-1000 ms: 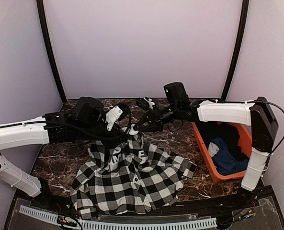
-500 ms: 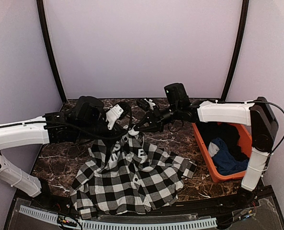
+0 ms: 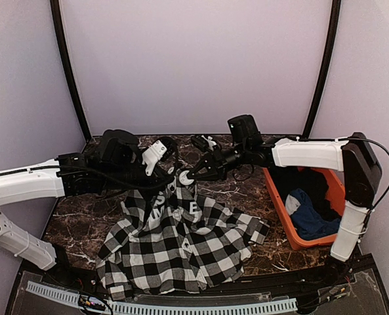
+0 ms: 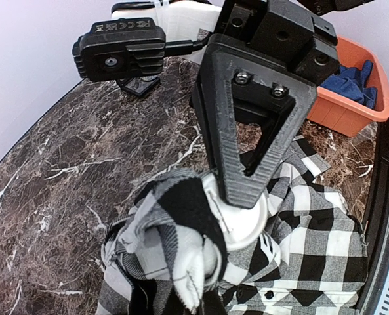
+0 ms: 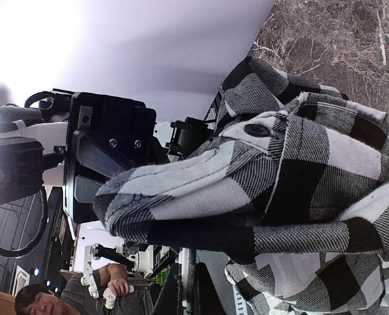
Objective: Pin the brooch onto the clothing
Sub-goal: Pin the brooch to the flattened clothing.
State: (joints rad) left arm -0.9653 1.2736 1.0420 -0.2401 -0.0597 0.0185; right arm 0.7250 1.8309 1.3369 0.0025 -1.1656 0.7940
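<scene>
**Inspector:** Left gripper (image 3: 170, 174) first. State?

**Assistant:** Pressed together on a raised fold at the collar end of the clothing (image 3: 181, 243). In its wrist view the bunched fold (image 4: 174, 243) hides its own fingers. From the right wrist view the fold's end (image 5: 109, 200) lies against the left gripper (image 5: 109, 151).

**Inspector:** Right gripper (image 3: 193, 173)?

**Assistant:** One black finger (image 4: 253, 125) lies flat on the brooch (image 3: 186, 177), a round white disc (image 4: 241, 220) pressed against the lifted fold. The second finger is hidden behind the cloth, but the gripper is clamped nearly shut.

**Inspector:** Changes from half a second ago?

**Assistant:** The disc's white face now shows plainly at the right fingertips; before, it was already visible. The left wrist sits slightly farther back. The shirt's spread is unchanged.

**Inspector:** Surroundings?

**Assistant:** The checked shirt lies on the near middle of the marble table (image 3: 82, 223), its far edge lifted. An orange basket (image 3: 277, 197) stands to the right, holding a blue garment (image 3: 309, 213).
</scene>
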